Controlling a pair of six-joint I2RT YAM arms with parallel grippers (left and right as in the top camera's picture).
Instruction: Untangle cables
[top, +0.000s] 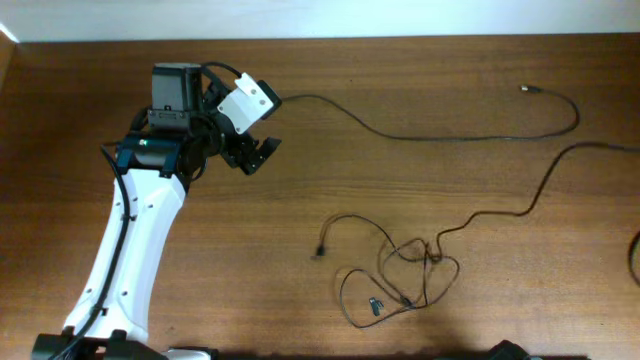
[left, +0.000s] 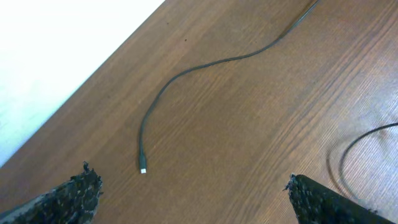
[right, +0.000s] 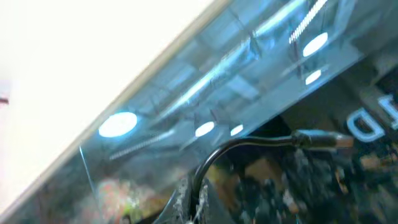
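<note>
Jaws of left gripper (left: 189, 182) apart, empty, over worktop (left: 249, 137). Loose cable (left: 186, 70) runs ahead; its plug (left: 143, 169) lies just in front, nearer the left finger. Tangled knot (top: 415, 262) well apart. Centre over cord behind plug, then pinch low. State of right gripper (right: 249, 193): shut, black cable at the jaws.

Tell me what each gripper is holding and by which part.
The left gripper is open, holding nothing. The right gripper seems to pinch a black cable a little behind its plug, though that view is blurred.
</note>
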